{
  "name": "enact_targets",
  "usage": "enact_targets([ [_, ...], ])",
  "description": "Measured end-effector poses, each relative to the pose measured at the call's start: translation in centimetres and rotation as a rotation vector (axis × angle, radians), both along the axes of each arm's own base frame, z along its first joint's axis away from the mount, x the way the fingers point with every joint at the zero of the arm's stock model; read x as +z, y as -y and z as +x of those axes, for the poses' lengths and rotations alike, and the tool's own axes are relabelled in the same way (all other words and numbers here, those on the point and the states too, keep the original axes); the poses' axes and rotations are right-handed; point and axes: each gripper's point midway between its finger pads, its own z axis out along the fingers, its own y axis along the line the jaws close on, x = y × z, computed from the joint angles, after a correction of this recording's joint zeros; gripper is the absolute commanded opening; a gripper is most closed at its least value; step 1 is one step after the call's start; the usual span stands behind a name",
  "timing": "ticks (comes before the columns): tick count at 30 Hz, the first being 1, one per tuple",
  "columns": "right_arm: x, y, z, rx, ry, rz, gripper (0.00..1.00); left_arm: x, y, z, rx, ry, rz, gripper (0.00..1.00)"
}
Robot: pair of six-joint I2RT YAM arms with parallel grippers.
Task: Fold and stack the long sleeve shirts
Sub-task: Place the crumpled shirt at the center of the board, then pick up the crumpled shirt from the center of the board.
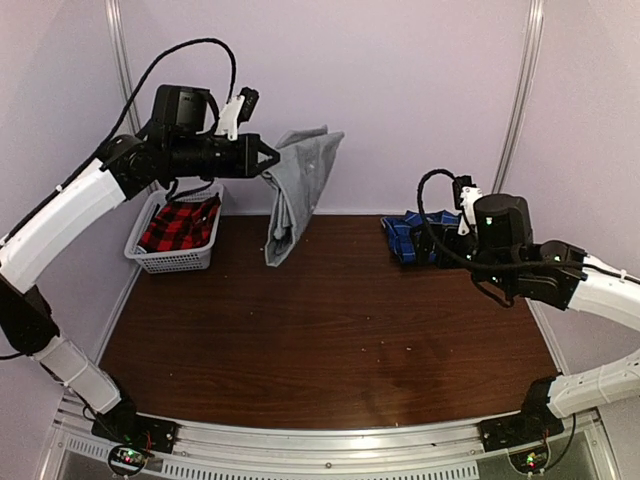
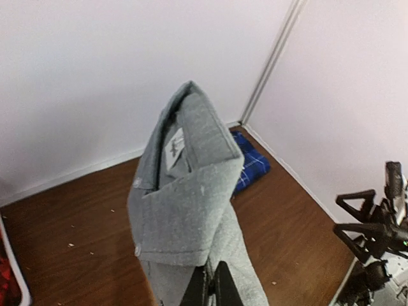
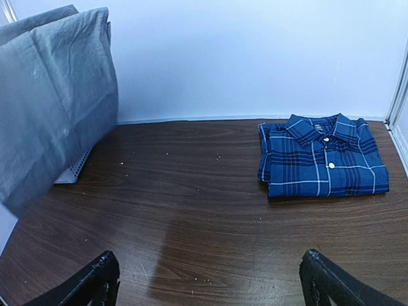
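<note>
The left gripper is pinched tight on the grey shirt and holds it high in the air above the back of the table. The shirt hangs down from that one pinch, and its low end is well above the wood. It is bunched and partly doubled over, with the collar on top. It is likely held up so it can hang straight before it is laid flat to fold. The blue plaid shirt lies on the table at the back right. It is folded neat, with the collar and buttons facing up, so it looks done and is the spot for the stack. The right gripper hovers just in front of it, fingers spread wide, holding nothing. It looks ready to help catch the grey shirt. A white basket with a red plaid cloth in it stands at the back left, just beside the hanging shirt. A swing to that side could bump it. The middle of the table has only small crumbs on it.
</note>
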Motion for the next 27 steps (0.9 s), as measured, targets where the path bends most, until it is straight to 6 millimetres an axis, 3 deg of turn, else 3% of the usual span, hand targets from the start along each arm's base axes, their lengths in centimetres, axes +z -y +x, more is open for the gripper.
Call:
enact_targets([
  [2, 0.3, 0.1, 0.1, -0.004, 0.008, -0.003, 1.0, -1.3, 1.1, -2.7, -0.063, -0.05, -0.049, 0.0],
  [4, 0.4, 0.1, 0.1, -0.005, 0.012, -0.009, 1.0, -4.3, 1.2, -4.2, -0.088, -0.123, -0.066, 0.01],
  [6, 0.4, 0.1, 0.1, -0.005, 0.012, -0.011, 1.0, -8.7, 1.0, -4.6, -0.085, -0.203, -0.051, 0.31],
  [11, -0.6, -0.5, 0.4, 0.006, -0.009, -0.026, 1.0, -22.7, 0.1, -4.8, -0.041, -0.435, 0.12, 0.61],
  [13, -1.4, -0.9, 0.5, 0.017, -0.029, -0.041, 1.0, -26.0, -0.5, -5.2, -0.031, -0.495, 0.173, 0.63],
  [15, -2.3, -1.4, 0.6, 0.033, -0.05, -0.055, 1.0, -27.5, -1.0, -5.6, -0.025, -0.527, 0.2, 0.62],
  [22, -6.0, -3.4, 0.6, 0.11, -0.129, -0.099, 1.0, -25.6, -1.4, -5.6, -0.008, -0.483, 0.164, 0.56],
  [27, -10.1, -5.8, 1.6, 0.157, -0.207, -0.158, 0.98, -28.1, -3.7, -6.3, 0.089, -0.55, 0.177, 0.53],
])
